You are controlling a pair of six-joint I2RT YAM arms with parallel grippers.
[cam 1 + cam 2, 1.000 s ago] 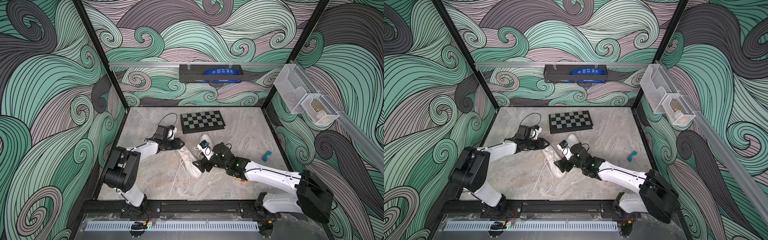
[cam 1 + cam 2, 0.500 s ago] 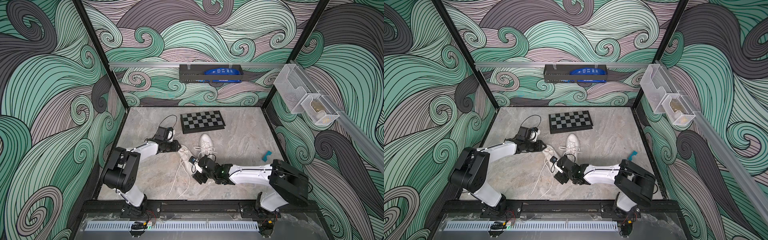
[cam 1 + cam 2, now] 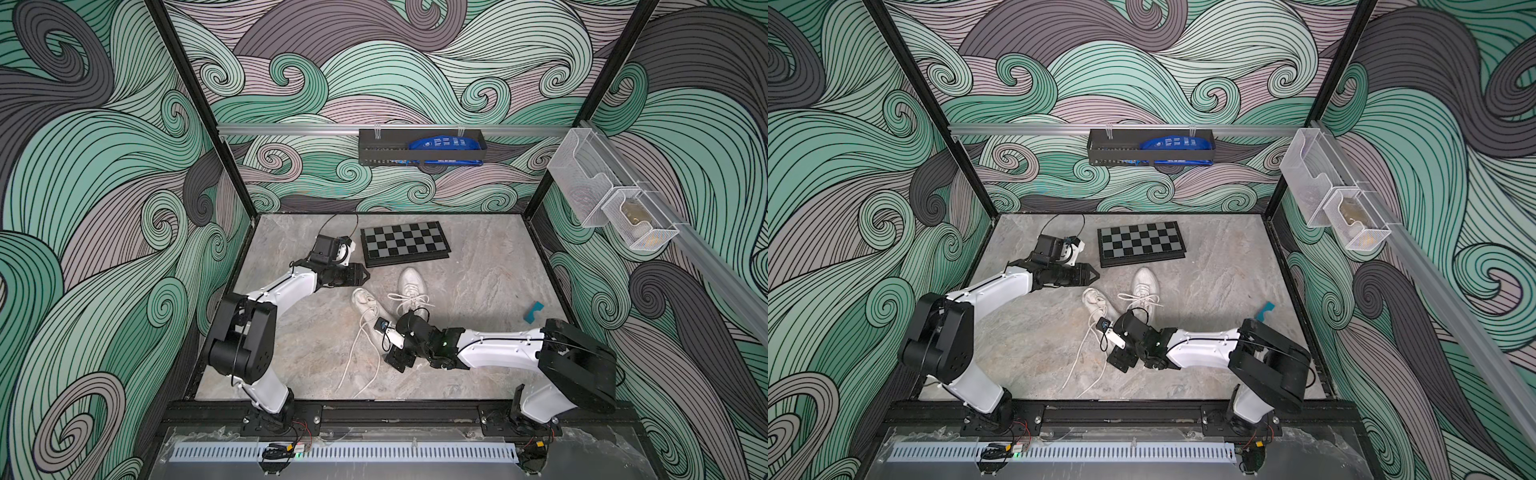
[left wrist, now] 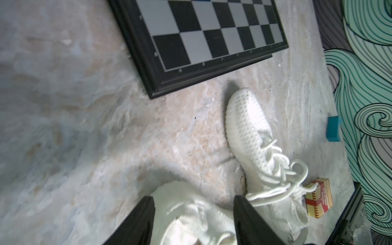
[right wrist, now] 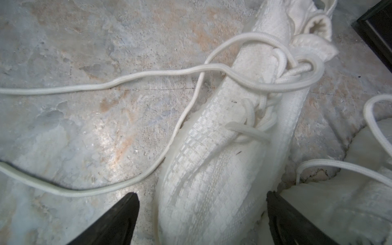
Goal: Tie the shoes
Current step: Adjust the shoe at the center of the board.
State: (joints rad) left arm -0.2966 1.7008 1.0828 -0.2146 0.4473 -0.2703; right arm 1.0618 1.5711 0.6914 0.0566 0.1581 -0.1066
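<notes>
Two shoes lie just beside each other near the middle of the grey marbled counter (image 3: 478, 266). The farther white knit low-top sneaker (image 3: 411, 280) has its long axis running front to back. Its toe points toward the black-and-grey checkered board (image 3: 405, 243), and its laces are bunched in loops over the tongue. The nearer white knit low-top sneaker (image 3: 365, 301) lies obliquely, collar toward the left pincer (image 4: 193, 198) and toe toward the right pincer (image 5: 201, 194). Its long thin white laces (image 3: 353, 361) trail loose toward the counter's front edge. Left pincer: jaws partly apart above the collar end, holding nothing. Right pincer: jaws spread wide, flanking the toe without closing on it. A teal block (image 3: 534, 312) lies well apart, near the right wall. A small red-and-yellow box (image 4: 318, 198) sits just beside the rear of the farther sneaker.
</notes>
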